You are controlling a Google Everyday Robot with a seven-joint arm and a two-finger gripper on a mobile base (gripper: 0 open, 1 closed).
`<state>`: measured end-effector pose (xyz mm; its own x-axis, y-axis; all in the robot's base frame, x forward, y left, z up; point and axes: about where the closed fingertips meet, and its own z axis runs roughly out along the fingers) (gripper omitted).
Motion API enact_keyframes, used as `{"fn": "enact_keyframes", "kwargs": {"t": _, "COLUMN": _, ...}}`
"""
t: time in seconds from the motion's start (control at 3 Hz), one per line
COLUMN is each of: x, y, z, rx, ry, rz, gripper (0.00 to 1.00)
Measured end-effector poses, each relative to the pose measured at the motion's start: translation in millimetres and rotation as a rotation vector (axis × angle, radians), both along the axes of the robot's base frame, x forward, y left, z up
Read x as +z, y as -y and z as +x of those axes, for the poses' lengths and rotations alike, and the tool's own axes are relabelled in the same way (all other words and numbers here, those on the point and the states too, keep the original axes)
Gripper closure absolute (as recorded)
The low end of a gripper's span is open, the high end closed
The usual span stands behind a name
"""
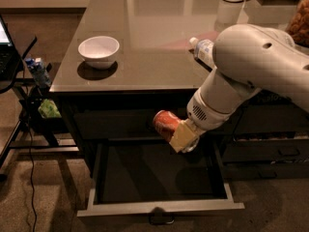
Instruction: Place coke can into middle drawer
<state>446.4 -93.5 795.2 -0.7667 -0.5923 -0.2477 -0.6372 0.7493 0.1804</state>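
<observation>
The coke can (pixel 165 123) is a small red-orange can, tilted on its side in my gripper (pixel 175 133). The gripper is shut on the can and holds it in the air in front of the cabinet, over the back part of the open middle drawer (pixel 159 208). The drawer is pulled out, with a dark flat floor, a lighter grey front panel and a small bar handle (pixel 161 220) at the front. My white arm (pixel 241 76) reaches down from the upper right and hides part of the counter.
A white bowl (pixel 98 50) sits on the glossy counter (pixel 145 33) at the left. A clear plastic bottle (pixel 203 49) lies on the counter behind my arm. A side stand (pixel 34 81) with small items is at the left. Narrower drawers (pixel 285 151) are at the right.
</observation>
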Motion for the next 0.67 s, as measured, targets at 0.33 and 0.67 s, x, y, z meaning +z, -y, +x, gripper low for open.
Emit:
{"fn": "enact_keyframes", "kwargs": {"t": 0.33, "x": -0.3, "y": -0.2, "z": -0.2, "rx": 0.001, "ry": -0.001, "rz": 0.0, "gripper": 1.0}}
{"fn": "enact_keyframes", "kwargs": {"t": 0.67, "x": -47.5, "y": -9.6, "z": -5.1, "rx": -0.024, "ry": -0.061, "rz": 0.005, "gripper": 1.0}}
